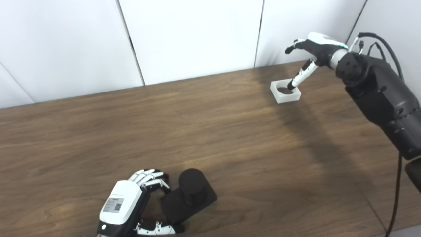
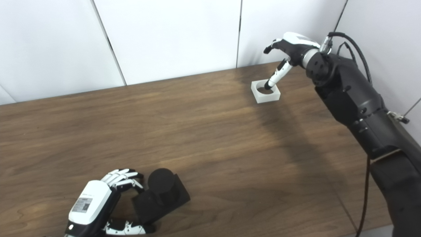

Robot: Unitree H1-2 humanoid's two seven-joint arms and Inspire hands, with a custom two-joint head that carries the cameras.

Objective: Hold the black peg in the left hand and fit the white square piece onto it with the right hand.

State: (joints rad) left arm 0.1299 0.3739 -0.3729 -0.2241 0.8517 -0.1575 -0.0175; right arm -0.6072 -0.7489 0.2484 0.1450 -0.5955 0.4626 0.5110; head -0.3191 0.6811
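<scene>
Left hand (image 1: 131,200) sits near left on the table (image 1: 230,148), fingers and thumb spread around the base of the black peg (image 1: 190,191), seemingly touching but not clearly clamped. Can't tell if it grips yet. The peg stands upright on its square base on the table.

Right hand (image 1: 312,49) is far right, fingers apart, the thumb pointing down above the white square piece (image 1: 285,91), which lies flat on the table. Nothing is held.

Risks: the thumb may just slide or tip the piece instead of lifting it; a loose left hold lets the peg shift at fitting.

Hidden: left palm side and contact at the peg base.
</scene>
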